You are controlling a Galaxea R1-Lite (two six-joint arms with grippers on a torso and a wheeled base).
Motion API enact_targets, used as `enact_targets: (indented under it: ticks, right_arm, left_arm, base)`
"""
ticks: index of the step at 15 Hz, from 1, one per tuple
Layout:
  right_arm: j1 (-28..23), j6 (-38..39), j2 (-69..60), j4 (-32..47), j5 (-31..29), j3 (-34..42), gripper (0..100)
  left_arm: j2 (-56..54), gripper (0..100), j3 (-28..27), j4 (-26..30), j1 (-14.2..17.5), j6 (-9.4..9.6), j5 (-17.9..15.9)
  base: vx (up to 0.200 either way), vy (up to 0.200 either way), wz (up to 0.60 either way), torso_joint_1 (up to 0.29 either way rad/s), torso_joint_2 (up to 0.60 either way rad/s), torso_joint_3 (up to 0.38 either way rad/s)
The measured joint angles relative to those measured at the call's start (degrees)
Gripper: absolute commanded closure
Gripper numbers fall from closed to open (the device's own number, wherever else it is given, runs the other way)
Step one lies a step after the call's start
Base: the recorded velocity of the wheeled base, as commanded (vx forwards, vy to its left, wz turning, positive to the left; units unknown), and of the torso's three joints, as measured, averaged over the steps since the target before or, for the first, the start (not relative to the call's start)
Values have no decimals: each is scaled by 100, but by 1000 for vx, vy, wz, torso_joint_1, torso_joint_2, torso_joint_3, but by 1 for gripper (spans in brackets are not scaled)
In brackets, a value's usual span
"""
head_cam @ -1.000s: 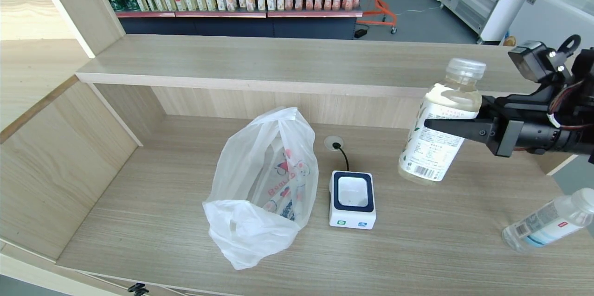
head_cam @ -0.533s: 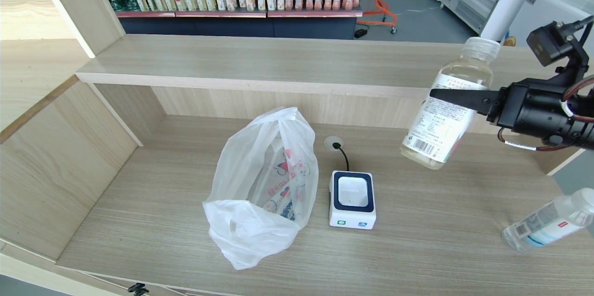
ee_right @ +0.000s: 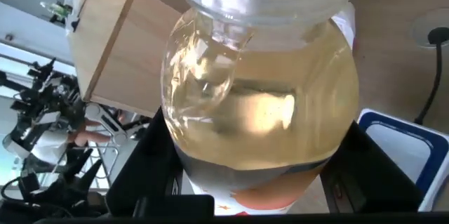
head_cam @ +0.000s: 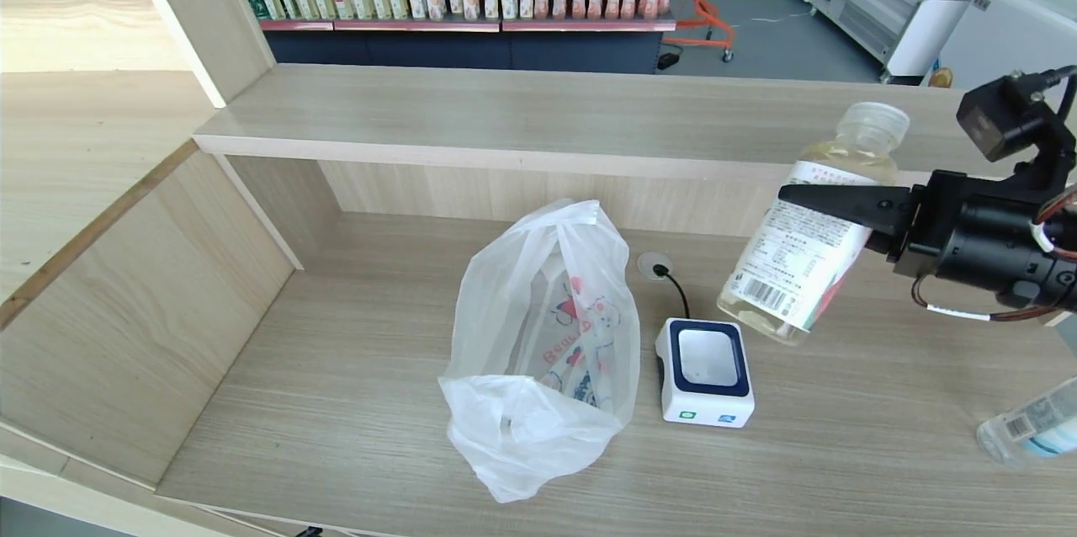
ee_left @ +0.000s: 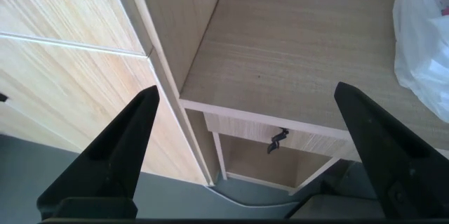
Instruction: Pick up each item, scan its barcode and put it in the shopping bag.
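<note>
The right gripper [head_cam: 812, 202] is up in the air at the right side of the surface [head_cam: 336, 419], its jaws clenched on the bottle [head_cam: 799, 259]. The jaws grasp the bottle across its upper body, just below the shoulder; one jaw lies across the label on the side facing the head camera, and the bottle hides the other. The bottle is tilted, cap up and to the right, base down and to the left. It holds pale liquid, and the barcode near its base faces forward and down. The base hangs clear of the surface, just beside the far right corner of the scanner [head_cam: 705, 370] and not touching it.

From the right wrist, the bottle [ee_right: 259, 104] sits between the two jaws with its cap nearest the camera, and the scanner [ee_right: 403, 140] shows below it to one side.

The scanner rests flat on the surface, its cable running back to a port [head_cam: 654, 265]. Just to its left stands the bag [head_cam: 538, 352], thin white plastic with a printed pack inside. A second bottle [head_cam: 1031, 432] stands upright at the right edge of the surface, well apart from the scanner.

The left gripper [ee_left: 245, 90] hangs up in the air off the surface's near left edge, jaws released and spread wide with nothing between them, the bag [ee_left: 424, 34] off to one side.
</note>
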Motion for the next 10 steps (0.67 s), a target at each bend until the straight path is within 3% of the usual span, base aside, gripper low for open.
enact_targets:
  ticks: [3,7,10]
  right_arm:
    - [217,-362,50,60,-101,135,100]
    - [501,-1087,389,-17,-989,218,100]
    - [752,-1402,750,-252,-1106,157,100]
  left_arm:
    - [0,0,0,-1,5,0,-2]
    - [0,0,0,-1,-4,0,0]
    - [0,0,0,-1,-4,0,0]
  base:
    - [0,0,0,0,0,0]
    - [0,0,0,0,0,0]
    - [0,0,0,0,0,0]
